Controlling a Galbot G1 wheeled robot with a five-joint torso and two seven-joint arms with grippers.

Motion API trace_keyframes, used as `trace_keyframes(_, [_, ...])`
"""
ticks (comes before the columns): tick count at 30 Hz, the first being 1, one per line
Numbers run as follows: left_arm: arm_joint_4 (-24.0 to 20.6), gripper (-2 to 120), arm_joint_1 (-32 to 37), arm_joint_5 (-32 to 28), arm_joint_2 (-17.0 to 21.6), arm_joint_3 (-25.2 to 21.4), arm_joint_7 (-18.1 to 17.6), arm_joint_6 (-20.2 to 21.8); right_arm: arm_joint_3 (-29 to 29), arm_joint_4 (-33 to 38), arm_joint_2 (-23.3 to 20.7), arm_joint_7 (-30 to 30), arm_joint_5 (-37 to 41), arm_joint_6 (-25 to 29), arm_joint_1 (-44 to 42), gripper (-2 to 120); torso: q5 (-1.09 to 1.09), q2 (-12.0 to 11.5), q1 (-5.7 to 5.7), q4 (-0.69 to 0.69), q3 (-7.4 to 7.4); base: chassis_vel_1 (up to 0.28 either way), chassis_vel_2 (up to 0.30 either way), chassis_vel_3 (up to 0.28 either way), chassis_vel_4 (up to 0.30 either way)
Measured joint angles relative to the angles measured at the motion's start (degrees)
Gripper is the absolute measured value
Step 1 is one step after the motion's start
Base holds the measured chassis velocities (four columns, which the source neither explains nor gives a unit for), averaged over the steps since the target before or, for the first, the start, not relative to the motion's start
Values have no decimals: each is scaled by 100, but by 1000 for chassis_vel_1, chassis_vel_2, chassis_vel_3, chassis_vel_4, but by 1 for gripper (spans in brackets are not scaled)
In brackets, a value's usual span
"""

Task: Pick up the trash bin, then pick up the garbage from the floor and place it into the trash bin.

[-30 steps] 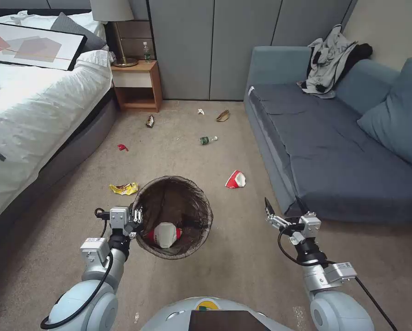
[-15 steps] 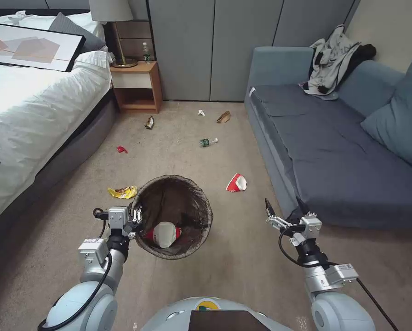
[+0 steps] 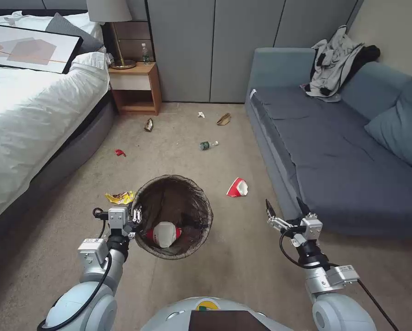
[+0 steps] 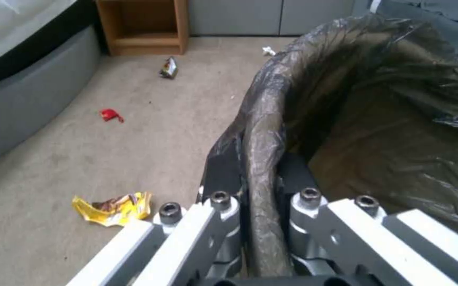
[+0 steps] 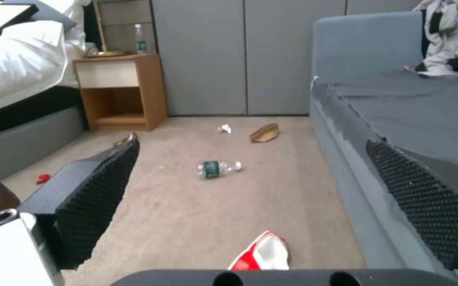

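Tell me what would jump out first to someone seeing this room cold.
The trash bin sits front and centre, its rim clamped in the left gripper, with a crushed red-and-white cup inside. Litter dots the carpet beyond: a yellow wrapper by the bin, another crushed cup, a small bottle. The right gripper hangs open near the blue sofa.

Trash bin as landmark: wrapper just left, cup right, bottle beyond, sofa far right.

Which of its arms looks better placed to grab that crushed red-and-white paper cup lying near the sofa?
Probably the right. The right gripper is open and empty, with the crushed red-and-white paper cup just ahead. The left gripper is shut on the bag-lined round trash bin.
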Motion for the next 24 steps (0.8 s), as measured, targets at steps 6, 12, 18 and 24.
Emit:
trace_keyframes(6, [-1, 5, -5, 0, 8, -6, 2, 2, 1, -10, 19, -28, -1, 19, -8, 100, -1, 0, 0, 0, 0, -93, 90, 87, -91])
trace_keyframes(12, [0, 5, -9, -1, 10, -9, 5, 7, 9, -35, 27, -43, -2, 37, -14, 100, 0, 0, 0, 0, 0, -78, 80, 77, -91])
trace_keyframes(18, [0, 5, -12, -2, 13, -12, 7, 8, 14, -61, 40, -63, -1, 56, -18, 100, 0, 0, 0, 1, 0, -82, 92, 79, -69])
trace_keyframes(24, [0, 5, -20, -3, 16, -12, 13, 8, 17, -71, 46, -67, -1, 59, -17, 100, 0, 0, 0, 0, 0, -101, 100, 87, -104])
